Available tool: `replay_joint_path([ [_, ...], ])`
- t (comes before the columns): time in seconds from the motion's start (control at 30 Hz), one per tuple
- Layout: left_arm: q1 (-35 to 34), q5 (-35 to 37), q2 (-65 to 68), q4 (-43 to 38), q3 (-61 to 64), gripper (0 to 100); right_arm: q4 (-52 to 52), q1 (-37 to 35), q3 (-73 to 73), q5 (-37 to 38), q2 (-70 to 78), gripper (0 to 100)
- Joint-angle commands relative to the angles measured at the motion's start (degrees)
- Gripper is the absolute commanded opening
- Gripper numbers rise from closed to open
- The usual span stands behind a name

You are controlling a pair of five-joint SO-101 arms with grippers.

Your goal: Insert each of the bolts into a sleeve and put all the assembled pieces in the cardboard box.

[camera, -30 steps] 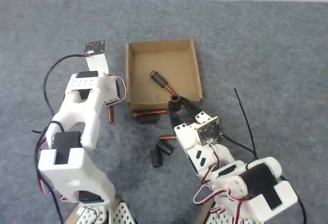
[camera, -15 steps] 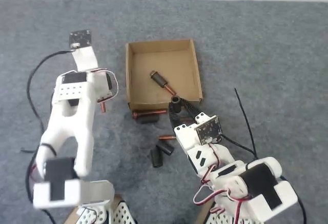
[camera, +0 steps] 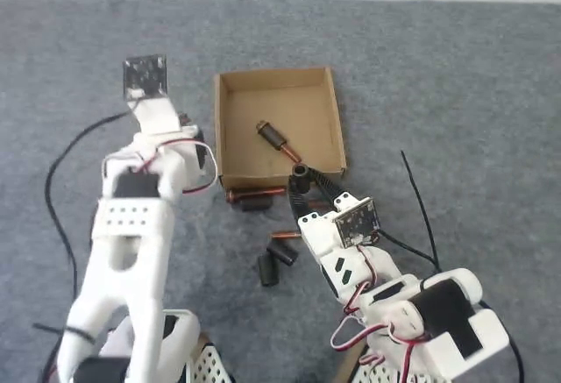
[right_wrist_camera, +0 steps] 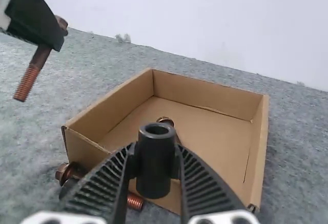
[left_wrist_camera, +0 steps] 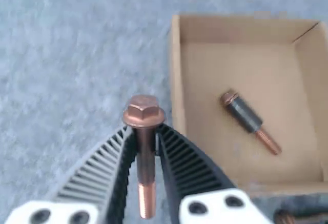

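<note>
The copper-coloured hex-head bolt (left_wrist_camera: 144,115) is hanging above the grey carpet (left_wrist_camera: 77,55) beside the cardboard box (left_wrist_camera: 177,80), your left gripper (left_wrist_camera: 145,131) clamping its shank, ribbed black fingers (left_wrist_camera: 115,157) hiding part of it. Your right gripper (right_wrist_camera: 155,155) is pinching a smooth black sleeve (right_wrist_camera: 155,137) upright at the box's near wall, lower end hidden. One assembled piece (camera: 273,139) is lying inside the box

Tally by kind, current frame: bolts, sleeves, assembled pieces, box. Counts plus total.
Assembled piece: 1, in the cardboard box
Loose bolts: 4 (held bolt in left gripper, bolt by the box, lone bolt, bolt partly behind the right gripper's fingers)
Loose sleeves: 4 (held sleeve in right gripper, sleeve by the box, two lying sleeves)
Cardboard box: 1
Total: 10
</note>
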Motion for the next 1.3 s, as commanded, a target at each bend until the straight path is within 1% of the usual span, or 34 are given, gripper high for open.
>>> replay_joint_path([
  [0.0,1.8,-0.4,-8.6,-12.4,6.3,1,0.3,0.8,1.1,-0.1,0.1,0.6],
  [0.1,4.4,-0.4,-14.1,-19.1,12.5,1,0.3,0.8,1.1,-0.1,0.1,0.6],
  [0.2,7.8,-0.3,-19.3,-22.3,16.7,1,0.4,0.8,1.1,0.0,0.1,0.6],
  [0.4,15.4,-0.2,-28.6,-22.3,18.7,1,0.4,0.8,1.1,0.0,0.1,0.6],
  [0.67,29.4,-0.2,-39.4,-22.4,24.0,1,0.4,0.8,1.1,0.0,0.1,0.6],
  [0.77,33.1,-0.2,-42.2,-22.4,25.7,1,0.4,0.8,1.1,0.0,0.1,0.6],
  [0.87,34.7,-0.2,-43.7,-22.4,26.7,1,0.4,0.7,1.1,0.0,0.1,0.6],
  [1.07,34.7,0.4,-44.0,-22.5,26.9,1,0.3,0.5,1.1,0.0,0.1,0.6],
  [1.2,34.6,8.5,-44.0,-22.5,26.9,1,0.2,0.5,0.9,-0.4,0.1,0.6],
  [1.27,34.5,10.8,-44.0,-22.6,26.9,1,0.0,0.5,0.9,-0.4,0.1,0.6],
])
